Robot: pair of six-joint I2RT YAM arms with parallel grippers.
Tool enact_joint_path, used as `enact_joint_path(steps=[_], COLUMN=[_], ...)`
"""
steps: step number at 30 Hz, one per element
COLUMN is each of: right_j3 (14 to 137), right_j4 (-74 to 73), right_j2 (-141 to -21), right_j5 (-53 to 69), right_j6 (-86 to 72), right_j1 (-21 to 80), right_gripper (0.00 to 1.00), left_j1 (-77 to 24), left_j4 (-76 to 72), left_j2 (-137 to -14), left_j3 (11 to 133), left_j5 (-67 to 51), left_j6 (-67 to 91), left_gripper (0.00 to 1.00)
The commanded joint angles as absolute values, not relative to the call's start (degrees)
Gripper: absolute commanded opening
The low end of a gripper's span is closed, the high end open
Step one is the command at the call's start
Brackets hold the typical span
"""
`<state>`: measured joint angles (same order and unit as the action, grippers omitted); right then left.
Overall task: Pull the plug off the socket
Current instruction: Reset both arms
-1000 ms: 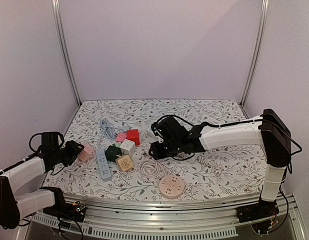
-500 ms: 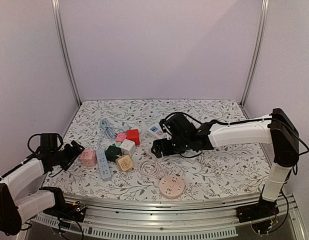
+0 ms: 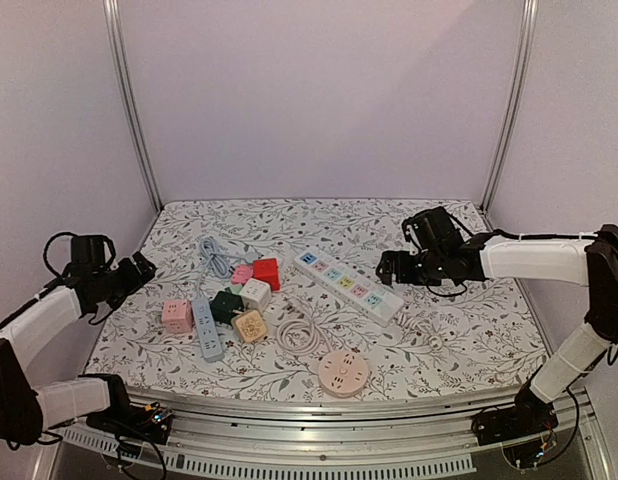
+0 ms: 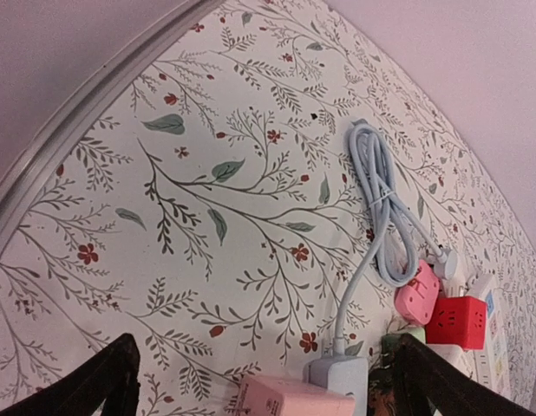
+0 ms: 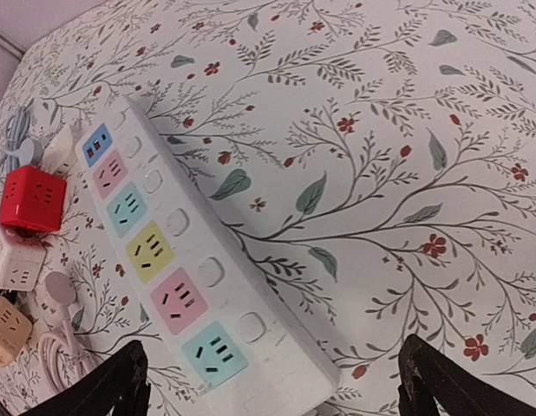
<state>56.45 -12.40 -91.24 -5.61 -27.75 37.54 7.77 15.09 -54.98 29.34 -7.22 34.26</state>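
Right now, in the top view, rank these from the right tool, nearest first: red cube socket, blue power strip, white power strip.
1. white power strip: mid-table, its end just left of the right tool.
2. red cube socket: farther left, in the cluster of cubes.
3. blue power strip: left side, nearer the front edge.

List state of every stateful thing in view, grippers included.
Left gripper: open, holding nothing.
Right gripper: open, holding nothing.
White six-way power strip with coloured sockets: lying flat, no plug in any socket.
Light blue cable: coiled and tied in a bundle.
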Motion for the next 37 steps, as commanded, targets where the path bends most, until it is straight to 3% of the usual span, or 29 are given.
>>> enact_joint_path(steps=[1,6,14,27,37], right_j3=[51.5,46.49,33.44,18.12,18.9], right_j4=[-13.2,-11.83,2.21,14.71,15.91], right_j2=[-85.41,-79.5,-68.61,-46.62,-48.62], right_j5=[-6.19,-7.81,-13.04,-22.77,-22.4], right_j6=[-25.58,-22.53,-19.05,-14.98,-14.67], right_j1=[28.62,18.59,8.27,7.21,7.19], right_gripper=[0.99,0.99,0.99,0.99,0.99], left_j1=[9.49,9.52,9.17,6.57,6.24], left_j4=[5.63,-3.59,-17.03,-29.87,-31.18], left_j2=[-60.49,-64.83,-64.27,-61.12,-60.78], left_j3=[30.43,32.5,28.22,18.78,17.87], left_j5=[-7.48,-6.96,-1.82,-1.37,-2.1], left_j6=[29.46,23.64,17.22,14.41,14.29], left_gripper=[1.0,1.0,1.0,1.0,1.0])
